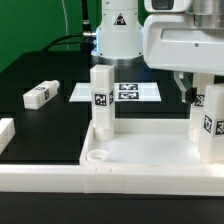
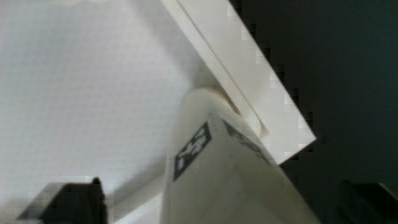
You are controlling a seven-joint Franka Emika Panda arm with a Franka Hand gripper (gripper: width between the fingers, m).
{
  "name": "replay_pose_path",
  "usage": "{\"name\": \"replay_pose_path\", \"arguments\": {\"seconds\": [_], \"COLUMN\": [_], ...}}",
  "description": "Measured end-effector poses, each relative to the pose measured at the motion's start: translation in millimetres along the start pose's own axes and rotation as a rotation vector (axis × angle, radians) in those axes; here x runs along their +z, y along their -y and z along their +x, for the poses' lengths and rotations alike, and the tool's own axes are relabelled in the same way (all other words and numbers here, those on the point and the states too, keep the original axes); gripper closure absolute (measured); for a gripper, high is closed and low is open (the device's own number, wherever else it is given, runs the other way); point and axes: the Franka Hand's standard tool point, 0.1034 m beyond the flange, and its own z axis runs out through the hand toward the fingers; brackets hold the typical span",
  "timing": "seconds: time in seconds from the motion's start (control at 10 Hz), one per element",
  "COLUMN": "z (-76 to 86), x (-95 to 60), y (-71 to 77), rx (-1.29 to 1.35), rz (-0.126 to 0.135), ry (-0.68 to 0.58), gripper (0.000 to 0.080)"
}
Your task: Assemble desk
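Closest in the exterior view is the desk top [image 1: 150, 160], a white tray with a raised rim lying flat on the black worktop [image 1: 45, 125]. One round corner socket [image 1: 97, 157] at its near corner on the exterior view's left is open and bare. Just behind that socket, an upright leg [image 1: 101, 100] stands at the tray's rim, tag facing the camera. Over on the exterior view's right there's a second leg [image 1: 208, 125], upright too, and that's where I am. My fingers [image 2: 71, 200] sit spread on either side of its top. From the wrist view I see tray showing between pad and post, so I'm parted wide and gripping nothing. Farther back, a loose leg [image 1: 40, 95] lies on its side on the worktop, well apart from the tray. Beyond the upright leg, the marker board [image 1: 125, 92] lies flat.
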Motion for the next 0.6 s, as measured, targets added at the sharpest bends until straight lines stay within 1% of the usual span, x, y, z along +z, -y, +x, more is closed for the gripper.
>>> {"name": "replay_pose_path", "arguments": {"seconds": [0.2,0.3,0.4,0.6], "z": [-1.9,-3.0,-3.5,-3.8], "x": [0.5,0.4,-0.7,-1.4], "y": [1.9,3.3,4.6,5.8], "rx": [-0.219,-0.275,-0.360,-0.486], "rz": [-0.018,-0.024,-0.038,-0.040], "ry": [-0.009,-0.008,-0.013,-0.013], "gripper": [0.0150,0.0150,0.0150,0.0150]}}
